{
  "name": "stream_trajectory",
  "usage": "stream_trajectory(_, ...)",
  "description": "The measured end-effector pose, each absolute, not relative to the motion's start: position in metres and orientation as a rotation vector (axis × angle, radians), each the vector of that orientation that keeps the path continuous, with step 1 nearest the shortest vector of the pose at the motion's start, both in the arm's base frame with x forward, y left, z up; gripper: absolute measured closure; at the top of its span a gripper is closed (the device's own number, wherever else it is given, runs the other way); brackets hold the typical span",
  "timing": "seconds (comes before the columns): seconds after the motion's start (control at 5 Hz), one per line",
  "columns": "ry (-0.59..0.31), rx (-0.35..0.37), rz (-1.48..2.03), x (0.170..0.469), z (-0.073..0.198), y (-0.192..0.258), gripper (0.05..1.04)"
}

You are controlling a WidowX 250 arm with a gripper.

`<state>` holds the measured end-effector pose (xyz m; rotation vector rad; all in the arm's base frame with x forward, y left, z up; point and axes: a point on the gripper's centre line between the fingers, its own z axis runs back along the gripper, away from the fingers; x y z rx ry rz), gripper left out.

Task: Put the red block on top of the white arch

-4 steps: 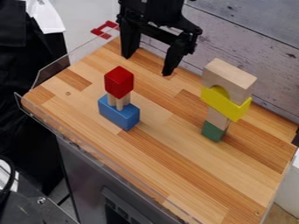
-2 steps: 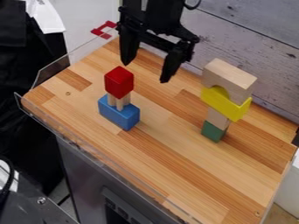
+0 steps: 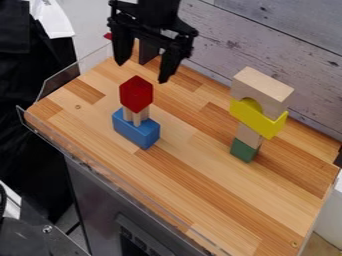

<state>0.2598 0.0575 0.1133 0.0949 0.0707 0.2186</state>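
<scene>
The black gripper [image 3: 142,72] hangs open above and just behind the red block, its two fingers apart with nothing between them. The red block [image 3: 136,94] rests on two small light wooden posts [image 3: 137,116], which stand on a blue block [image 3: 135,129]. To the right, the pale wooden arch [image 3: 262,91] lies at the top of a stack, opening downward over a yellow notched block [image 3: 257,118]. Under the yellow piece are a light wooden block [image 3: 248,135] and a green block [image 3: 244,150].
The wooden tabletop [image 3: 200,175] has a clear plastic guard [image 3: 73,70] along its left side. A whitewashed plank wall [image 3: 280,45] stands behind it. A bit of a red object [image 3: 108,36] shows beyond the back left corner.
The gripper has moved left, from behind the gap between the stacks to behind the red block, and stays open. Both stacks have kept their places.
</scene>
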Motion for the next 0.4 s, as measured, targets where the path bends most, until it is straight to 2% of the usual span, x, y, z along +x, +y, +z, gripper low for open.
stream_trajectory(0.2,0.082,0.080,0.210,0.2563,0.1160,0.0654,0.085)
stream_trajectory(0.4,0.122,0.031,0.184,0.2520,0.1111,0.0663,0.085)
